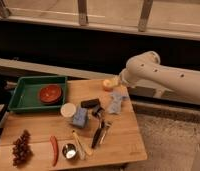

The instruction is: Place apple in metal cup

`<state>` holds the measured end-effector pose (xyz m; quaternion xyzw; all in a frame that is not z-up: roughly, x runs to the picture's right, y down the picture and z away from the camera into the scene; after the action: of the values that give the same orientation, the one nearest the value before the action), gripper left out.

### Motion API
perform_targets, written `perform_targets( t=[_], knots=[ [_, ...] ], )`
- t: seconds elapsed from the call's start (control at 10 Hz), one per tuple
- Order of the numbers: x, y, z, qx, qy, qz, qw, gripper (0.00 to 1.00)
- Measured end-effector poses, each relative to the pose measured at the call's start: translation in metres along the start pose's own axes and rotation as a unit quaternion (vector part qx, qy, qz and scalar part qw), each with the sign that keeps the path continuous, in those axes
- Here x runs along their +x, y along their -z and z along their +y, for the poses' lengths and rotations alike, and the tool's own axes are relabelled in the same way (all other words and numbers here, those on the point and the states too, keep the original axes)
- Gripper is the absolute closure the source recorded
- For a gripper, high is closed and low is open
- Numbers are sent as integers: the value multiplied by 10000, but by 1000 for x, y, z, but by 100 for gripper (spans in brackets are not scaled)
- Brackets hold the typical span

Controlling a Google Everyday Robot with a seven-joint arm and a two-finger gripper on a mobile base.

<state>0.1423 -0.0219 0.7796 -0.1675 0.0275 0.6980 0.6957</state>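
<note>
The apple (107, 84), small, round and orange-yellow, sits at the far edge of the wooden table (123, 145), right of the middle. The metal cup (69, 150), short and shiny, stands near the table's front edge, left of the middle. My white arm (163, 77) reaches in from the right. My gripper (118, 81) is at its left end, just right of the apple and close to it. It is mostly hidden by the arm.
A green tray (20, 92) at the back left holds a red-brown bowl (50, 94). In mid-table are a white cup (68, 110), a blue block (79, 118), a black object (90, 103), a grey-blue cloth (115, 101) and dark tongs (99, 132). A red chili (54, 149) and grapes (22, 147) lie front left.
</note>
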Motion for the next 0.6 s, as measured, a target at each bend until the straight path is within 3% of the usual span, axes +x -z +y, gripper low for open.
perform_targets(
  t=[0.3, 0.6],
  knots=[
    [-1, -7, -5, -58, -70, -12, 10000, 20],
    [-31, -38, 6, -232, 44, -152, 9996, 20]
  ],
)
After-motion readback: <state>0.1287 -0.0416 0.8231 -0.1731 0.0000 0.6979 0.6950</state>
